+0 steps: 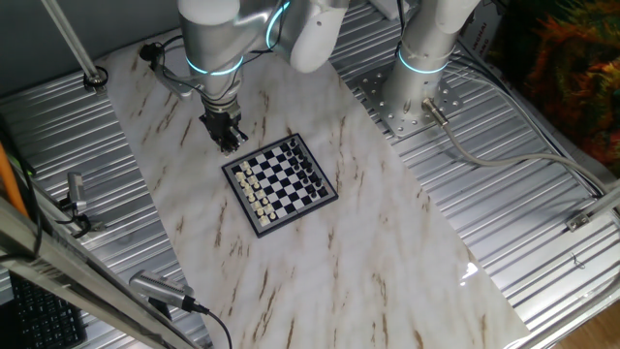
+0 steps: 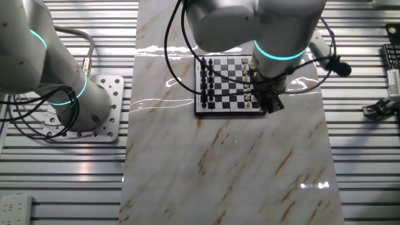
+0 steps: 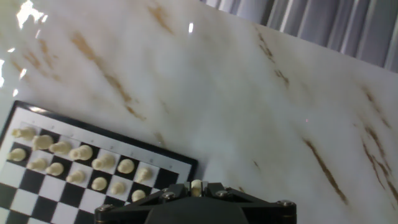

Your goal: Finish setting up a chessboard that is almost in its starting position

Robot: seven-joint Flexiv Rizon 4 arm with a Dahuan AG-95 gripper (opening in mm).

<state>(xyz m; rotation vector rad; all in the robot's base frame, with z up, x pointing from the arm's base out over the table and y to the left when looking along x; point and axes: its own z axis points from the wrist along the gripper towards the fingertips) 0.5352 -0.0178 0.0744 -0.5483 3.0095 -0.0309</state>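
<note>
The chessboard (image 1: pixel 283 179) lies on the marble table top, with cream pieces (image 1: pixel 254 191) along its left edge and black pieces (image 1: pixel 308 163) along its right edge. My gripper (image 1: pixel 225 138) hangs just off the board's far-left corner, on the cream side. In the other fixed view the gripper (image 2: pixel 270 101) is at the board's (image 2: pixel 228 78) near-right corner. In the hand view the gripper (image 3: pixel 196 190) is shut on a small cream piece (image 3: pixel 196 185), just past the corner of the board's frame (image 3: pixel 112 137). Two rows of cream pieces (image 3: pixel 81 152) show there.
The marble slab (image 1: pixel 368 252) lies across a ribbed metal bench (image 1: pixel 542 223). A second arm's base (image 1: pixel 418 92) stands at the back right. Camera mounts and cables (image 1: pixel 160 291) sit at the left edge.
</note>
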